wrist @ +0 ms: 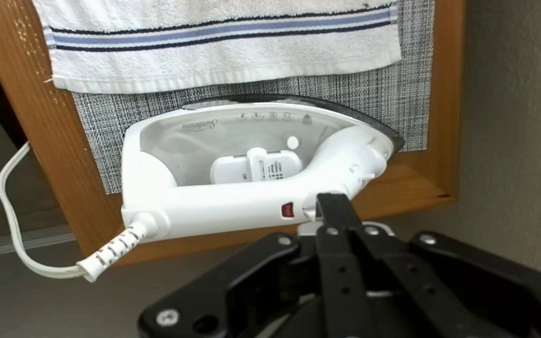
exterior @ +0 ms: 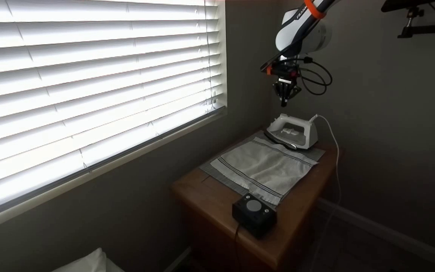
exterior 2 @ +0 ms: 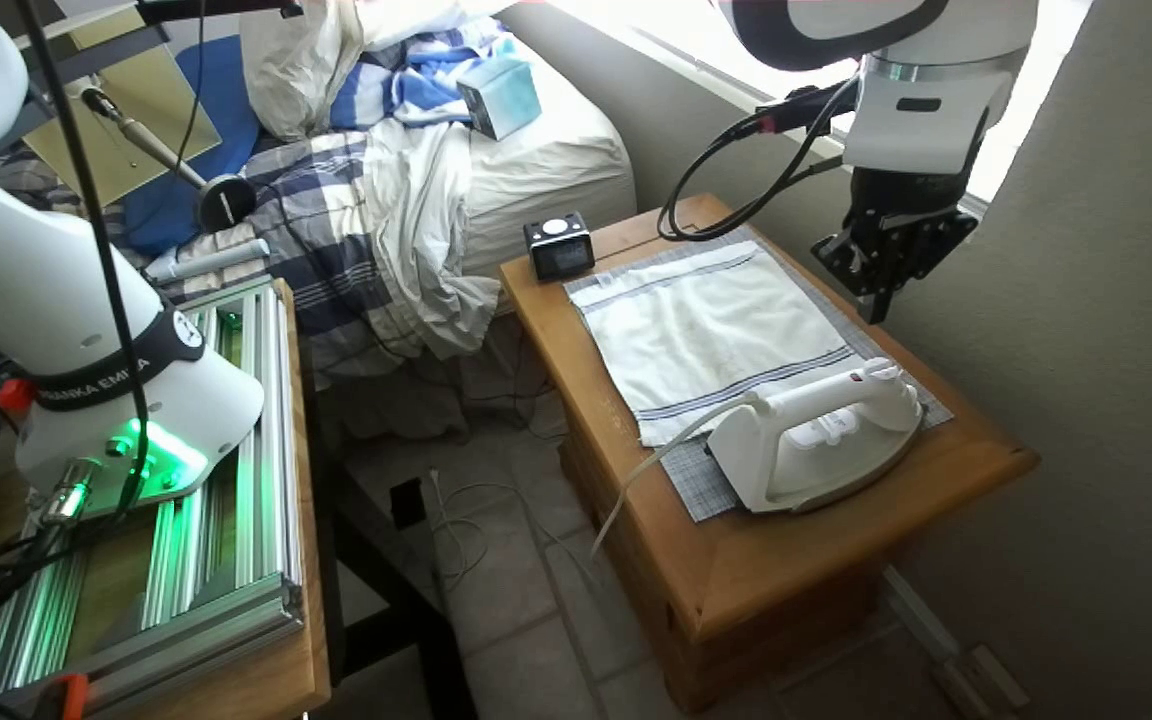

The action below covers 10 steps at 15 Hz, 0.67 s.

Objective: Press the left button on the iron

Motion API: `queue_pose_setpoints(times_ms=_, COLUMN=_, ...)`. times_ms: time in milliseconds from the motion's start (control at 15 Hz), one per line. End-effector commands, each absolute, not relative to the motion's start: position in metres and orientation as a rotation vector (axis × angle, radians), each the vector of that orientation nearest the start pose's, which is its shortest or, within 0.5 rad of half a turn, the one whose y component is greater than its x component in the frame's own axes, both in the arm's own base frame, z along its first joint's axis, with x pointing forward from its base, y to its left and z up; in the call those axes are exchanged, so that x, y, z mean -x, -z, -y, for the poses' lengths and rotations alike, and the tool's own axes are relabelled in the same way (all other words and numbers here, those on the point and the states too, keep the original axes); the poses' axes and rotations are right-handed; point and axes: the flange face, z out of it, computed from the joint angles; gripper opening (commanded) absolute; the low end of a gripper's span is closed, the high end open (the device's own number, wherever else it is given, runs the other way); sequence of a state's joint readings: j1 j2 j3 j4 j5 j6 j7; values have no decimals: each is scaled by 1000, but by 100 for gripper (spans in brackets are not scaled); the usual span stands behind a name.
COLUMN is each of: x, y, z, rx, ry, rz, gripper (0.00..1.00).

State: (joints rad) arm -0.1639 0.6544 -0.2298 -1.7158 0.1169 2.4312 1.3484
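- Wrist view: the iron [wrist: 251, 190] lies below my camera at one end of the wooden table [wrist: 421, 183], just beside the striped towel [wrist: 223, 58], with the grey mat [wrist: 413, 108] under at least part of it.
- My gripper [exterior: 284, 103] has its fingers [wrist: 337, 213] pressed together, nothing visible between them; I judge that a fair shape for poking.
- White buttons [exterior 2: 881, 369] sit at the front of the handle [wrist: 233, 209]. I can't tell which of them counts as the left one.
- Both exterior views show a gap between gripper and iron, the fingers hanging above the handle's front end. So I take the approach as mostly done, the press as not yet made.
- Remaining: line up on that button, descend, push.
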Motion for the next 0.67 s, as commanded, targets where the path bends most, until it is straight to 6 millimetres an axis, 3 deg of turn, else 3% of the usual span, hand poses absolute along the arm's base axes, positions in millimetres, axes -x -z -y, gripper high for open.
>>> queue_pose_setpoints(times_ms=0, x=-637, y=-218, z=246, rx=2007, ry=140, rz=-2441, gripper=0)
queue_pose_setpoints(times_ms=600, x=-638, y=-188, z=251, rx=2042, ry=109, rz=-2456, gripper=0)
